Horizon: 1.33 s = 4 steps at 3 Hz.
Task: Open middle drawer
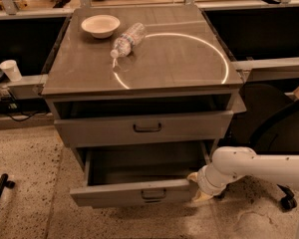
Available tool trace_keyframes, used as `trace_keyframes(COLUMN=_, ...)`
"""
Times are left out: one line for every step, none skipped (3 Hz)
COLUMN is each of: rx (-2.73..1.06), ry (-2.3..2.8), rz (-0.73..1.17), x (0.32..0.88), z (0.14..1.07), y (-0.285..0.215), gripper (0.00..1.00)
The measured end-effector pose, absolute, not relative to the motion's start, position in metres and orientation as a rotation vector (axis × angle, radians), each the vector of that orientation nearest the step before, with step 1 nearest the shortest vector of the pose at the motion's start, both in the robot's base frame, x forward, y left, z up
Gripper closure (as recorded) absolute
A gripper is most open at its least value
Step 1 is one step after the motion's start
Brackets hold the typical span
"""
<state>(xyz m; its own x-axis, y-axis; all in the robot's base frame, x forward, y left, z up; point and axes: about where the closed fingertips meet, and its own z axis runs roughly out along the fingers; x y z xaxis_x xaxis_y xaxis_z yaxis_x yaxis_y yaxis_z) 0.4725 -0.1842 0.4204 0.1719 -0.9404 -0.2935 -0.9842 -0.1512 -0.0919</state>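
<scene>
The middle drawer (114, 195) is a grey metal drawer with a low front and a small black loop handle (153, 194). It stands pulled well out of the cabinet, and its deep grey tray (144, 166) shows empty. My gripper (196, 186), on a white arm coming from the right, sits at the right end of the drawer's front panel. Its cream fingertips (192, 176) are spread apart, one above the other, and grip that end of the panel.
The top drawer (144, 127) above is slightly ajar. On the cabinet top (179, 59) lie a white bowl (100, 25) and a plastic bottle (127, 39) on its side. A black office chair (274, 128) stands at the right. A paper cup (10, 69) is on the left ledge.
</scene>
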Motion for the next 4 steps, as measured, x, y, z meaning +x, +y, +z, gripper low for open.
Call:
trace_keyframes(rx=-2.164, ry=1.871, rz=0.235, x=0.4648, z=0.4266, y=-0.1904, gripper=0.84)
trace_keyframes(rx=-2.156, ry=1.877, rz=0.224, x=0.4615, z=0.4305, y=-0.1917, gripper=0.91)
trace_keyframes(rx=-2.154, ry=1.874, rz=0.214, x=0.4598, z=0.4334, y=-0.1926, gripper=0.75)
trace_keyframes(rx=-2.155, ry=1.874, rz=0.214, x=0.4598, z=0.4334, y=-0.1926, gripper=0.51)
